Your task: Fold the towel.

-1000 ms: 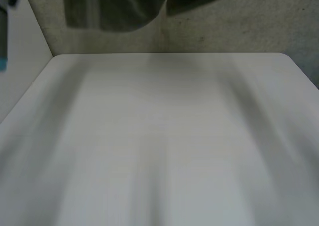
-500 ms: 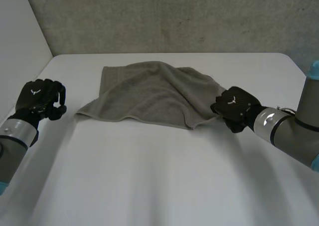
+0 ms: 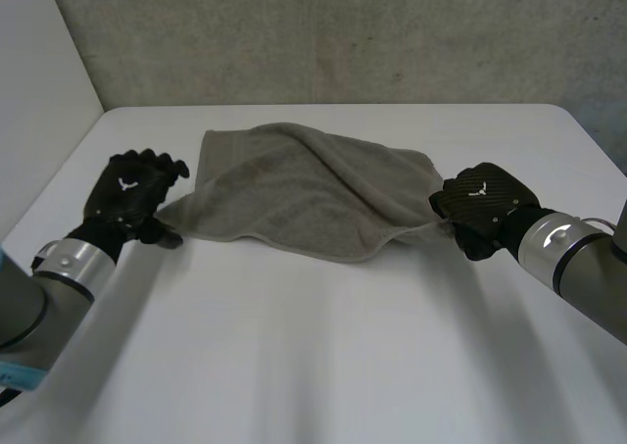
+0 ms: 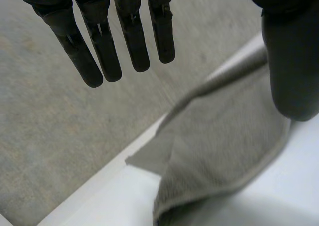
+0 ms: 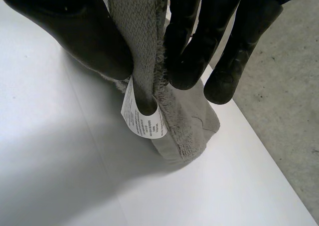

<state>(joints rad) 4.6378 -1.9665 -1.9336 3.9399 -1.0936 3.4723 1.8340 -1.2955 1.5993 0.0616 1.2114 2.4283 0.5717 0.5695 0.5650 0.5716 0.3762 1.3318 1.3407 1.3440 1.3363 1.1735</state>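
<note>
Currently the towel [image 3: 304, 189] lies rumpled and unfolded on the table [image 3: 313, 366], spread between my two hands. The right hand [image 3: 480, 201] pinches one corner, beside the white label [image 5: 143, 120], between thumb and curled fingers [image 5: 192, 41]. The left hand [image 3: 132, 191] sits at the opposite corner. Its digits are straight and spread from the thumb, with the cloth beside the thumb, ungrasped. I judge that no fold is made: the left grasp, then the fold itself, remain.

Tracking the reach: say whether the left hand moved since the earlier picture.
Yes: the left hand moved inward from the table edge to the towel corner.
</note>
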